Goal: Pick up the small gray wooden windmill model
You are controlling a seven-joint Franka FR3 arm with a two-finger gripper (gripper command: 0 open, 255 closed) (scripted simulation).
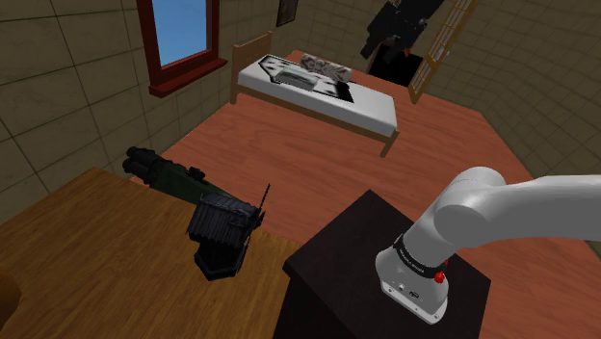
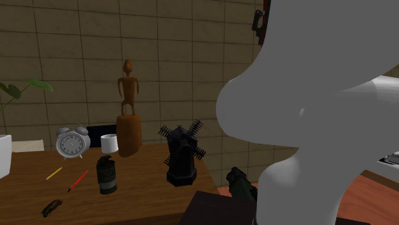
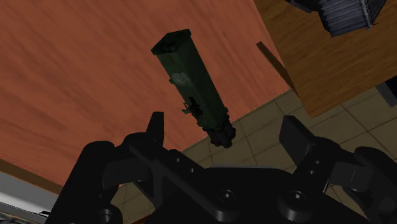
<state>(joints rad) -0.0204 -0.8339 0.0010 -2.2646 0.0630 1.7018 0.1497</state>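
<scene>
While my gripper [image 3: 224, 126] hangs wide open with nothing between its fingers, the windmill [image 1: 223, 231] stands untouched on the table [image 1: 87, 260] at the shoulder view's lower left, seemingly well apart from me; reaching, grasping and lifting are all left to do.

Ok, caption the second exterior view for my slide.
Dark windmill model on a table beside a carved figure, white arm in foreground.

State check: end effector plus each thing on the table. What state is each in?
end effector: open, empty
windmill model: upright on table, not gripped
alarm clock: upright
white cup: upright
dark canister: upright
red pencil: lying flat
wooden figure: standing
</scene>
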